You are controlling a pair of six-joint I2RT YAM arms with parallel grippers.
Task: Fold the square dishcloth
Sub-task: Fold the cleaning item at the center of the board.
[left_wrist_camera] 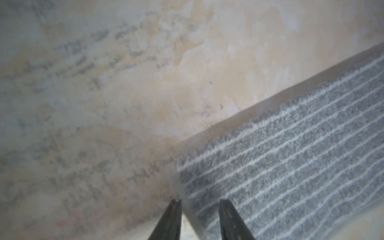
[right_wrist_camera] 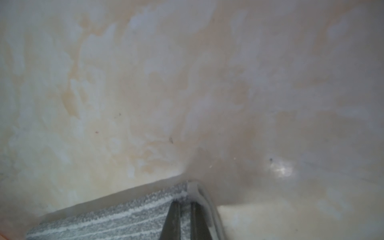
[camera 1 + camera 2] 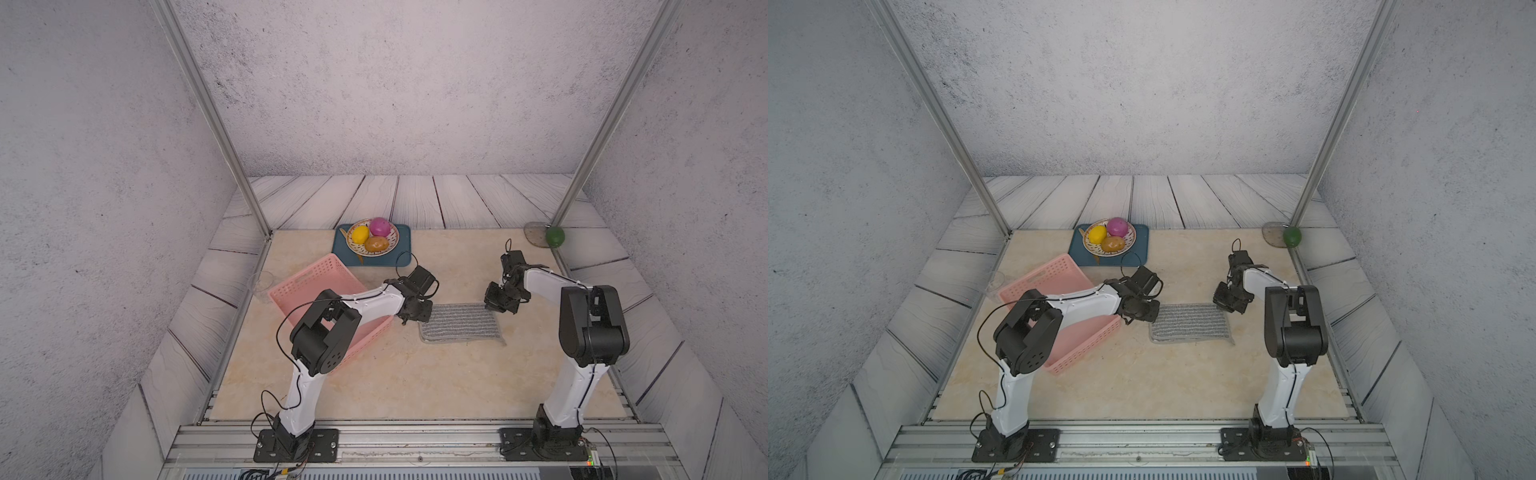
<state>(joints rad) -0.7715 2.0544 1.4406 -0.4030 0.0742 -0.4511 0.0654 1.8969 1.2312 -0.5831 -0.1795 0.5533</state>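
No text, label, brand, number or sign is showing legibly in any of the views.

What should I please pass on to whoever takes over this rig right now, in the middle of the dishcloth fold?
Left gripper: open, holding nothing, straddling the edge of the square dishcloth at the far corner on its side.
Right gripper: shut on the other far corner.
Cloth: on the table between the arms, beside the pink basket.
Done: it looks rectangular, so one fold seems laid.
Left: release the right corner, check that the edges line up, fold again if wanted.
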